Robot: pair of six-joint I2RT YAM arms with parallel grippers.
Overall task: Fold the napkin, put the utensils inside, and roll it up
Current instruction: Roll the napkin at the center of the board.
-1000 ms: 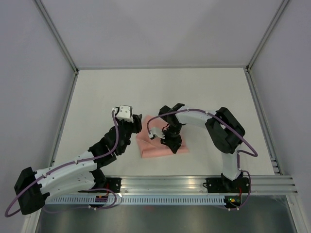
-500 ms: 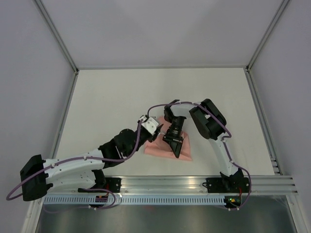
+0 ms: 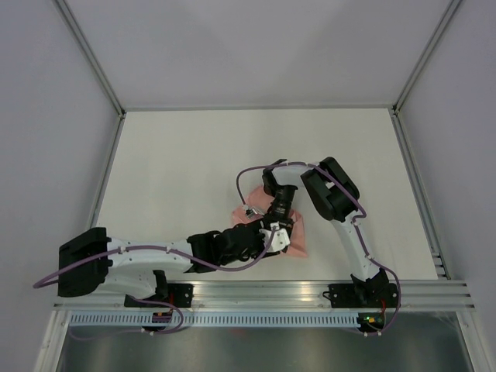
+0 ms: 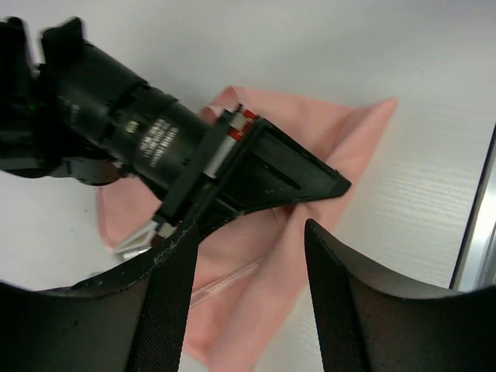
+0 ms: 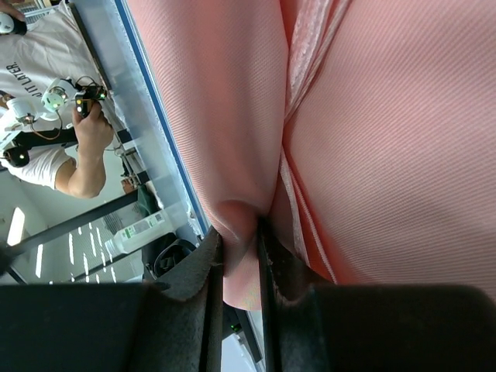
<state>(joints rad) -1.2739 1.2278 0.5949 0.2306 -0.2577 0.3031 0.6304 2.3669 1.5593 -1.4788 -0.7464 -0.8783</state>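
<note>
The napkin (image 3: 298,239) lies on the tabletop (image 3: 194,155) towards the near side, a little right of the middle, and it is partly folded and rumpled rather than flat. Both of your arms meet over it.

Your right tool (image 5: 240,256) is pinching a raised fold of the pink cloth. In the right wrist view the cloth is squeezed between the two fingers (image 5: 203,267) and bulges out on either side of them, with a stitched hem running along the crease just above. The right arm (image 3: 333,194) reaches in from the near right and bends down onto the middle of the napkin.

Your left tool (image 4: 248,232) is spread, with nothing between its two fingers. In the left wrist view it sits low over the near part of the napkin, just beside the black body of the right tool, which crosses the cloth at a slant. You cannot tell from these views whether the left fingers touch the cloth. The left arm (image 3: 147,260) stretches along the near edge from the left.
</note>
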